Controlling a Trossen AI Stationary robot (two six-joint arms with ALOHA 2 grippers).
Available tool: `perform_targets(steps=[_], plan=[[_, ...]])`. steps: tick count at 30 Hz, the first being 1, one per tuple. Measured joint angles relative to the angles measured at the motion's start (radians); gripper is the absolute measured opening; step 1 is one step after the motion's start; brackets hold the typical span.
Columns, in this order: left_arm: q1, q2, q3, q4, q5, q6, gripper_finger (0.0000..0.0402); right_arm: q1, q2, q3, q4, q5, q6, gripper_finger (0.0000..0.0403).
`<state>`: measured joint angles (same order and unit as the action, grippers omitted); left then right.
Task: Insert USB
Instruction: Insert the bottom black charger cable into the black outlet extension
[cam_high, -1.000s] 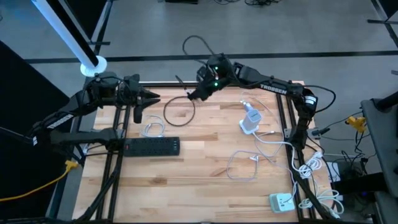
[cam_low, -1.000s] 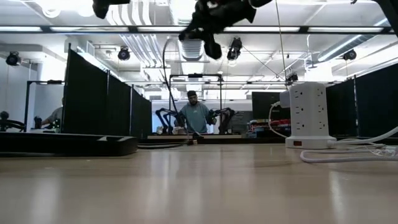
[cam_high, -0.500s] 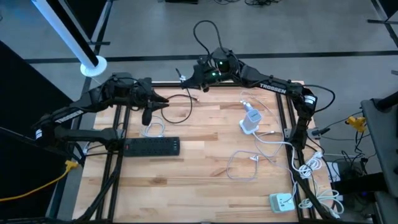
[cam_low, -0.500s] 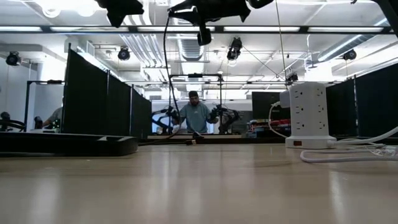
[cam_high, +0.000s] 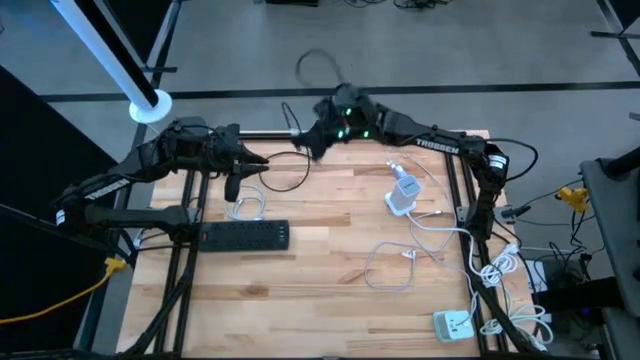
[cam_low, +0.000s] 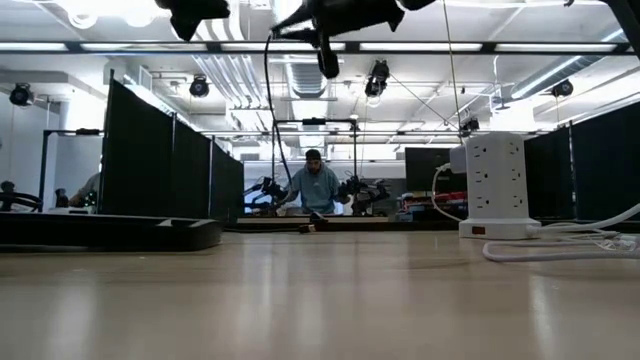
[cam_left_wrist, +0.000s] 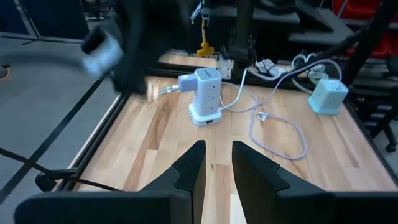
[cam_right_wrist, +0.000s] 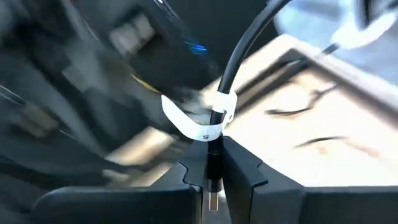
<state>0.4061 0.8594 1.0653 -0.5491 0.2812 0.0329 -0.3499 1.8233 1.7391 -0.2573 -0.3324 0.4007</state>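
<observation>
The right gripper (cam_right_wrist: 213, 171) is closed on the black USB cable (cam_right_wrist: 245, 53), pinching the plug (cam_right_wrist: 213, 186) between its two dark fingers (cam_right_wrist: 241, 168). The plug's long axis runs across the fingers, its metal tip pointing out beneath them, while the cable leads away on the other side, past a white clip (cam_right_wrist: 202, 124) wrapped around it just beyond the fingertips. In the high view this right gripper (cam_high: 318, 133) hangs above the far edge of the table (cam_high: 330, 250), near the middle, and the USB cable (cam_high: 290, 170) loops from it toward the left and out over the floor beyond the far edge.

The left gripper (cam_high: 245, 160) is raised over the far left part of the table, pointing right toward the right gripper; its fingers (cam_left_wrist: 189, 168) stand slightly apart with nothing between them. A white tower power strip (cam_high: 403, 190) stands upright right of centre, well apart from both grippers. A black power strip (cam_high: 245, 236) lies flat on the left side, nearer than the left gripper.
</observation>
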Motion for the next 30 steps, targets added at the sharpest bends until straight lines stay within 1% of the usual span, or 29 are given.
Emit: perform_targets(steps=[2,3,6,9,11,13,15,19,21,23,26,28,30], plan=[[0.000,-0.039,0.000,0.001,0.000,-0.039,0.0066,0.038,0.000,-0.047,0.042,0.039,-0.139,0.0018],[0.000,-0.061,0.000,0.001,0.000,-0.058,0.0066,0.054,0.000,-0.078,0.086,0.040,-0.175,0.0018],[0.000,-0.120,0.000,0.002,-0.001,-0.112,0.0066,0.097,0.000,-0.190,0.234,0.029,-0.204,0.0018],[0.000,-0.165,0.000,0.002,-0.005,-0.156,0.0066,0.135,0.015,-0.317,0.445,0.021,-0.234,0.0018],[0.000,-0.183,-0.001,0.002,-0.007,-0.187,0.0066,0.161,0.042,-0.392,0.599,0.020,-0.277,0.0018],[0.000,-0.193,-0.001,0.001,-0.015,-0.220,0.0066,0.189,0.075,-0.460,0.715,0.018,-0.320,0.0018],[0.000,-0.200,-0.002,-0.003,-0.031,-0.262,0.0066,0.213,0.122,-0.498,0.836,0.017,-0.338,0.0018],[0.000,-0.201,-0.003,-0.009,-0.038,-0.329,0.0066,0.243,0.231,-0.518,0.981,0.019,-0.327,0.0018],[0.000,-0.200,-0.004,-0.011,-0.038,-0.341,0.0066,0.250,0.292,-0.517,1.077,0.020,-0.334,0.0018],[0.000,-0.196,-0.004,-0.011,-0.038,-0.351,0.0066,0.254,0.348,-0.516,1.149,0.022,-0.306,0.0018],[0.000,-0.195,-0.004,-0.014,-0.039,-0.361,0.0066,0.263,0.411,-0.515,1.214,0.031,-0.233,0.0018],[0.000,-0.196,-0.005,-0.025,-0.039,-0.362,0.0066,0.276,0.434,-0.515,1.234,0.053,-0.252,0.0018],[0.000,-0.199,-0.005,-0.033,-0.039,-0.359,0.0066,0.299,0.447,-0.513,1.236,0.073,-0.305,0.0018]])
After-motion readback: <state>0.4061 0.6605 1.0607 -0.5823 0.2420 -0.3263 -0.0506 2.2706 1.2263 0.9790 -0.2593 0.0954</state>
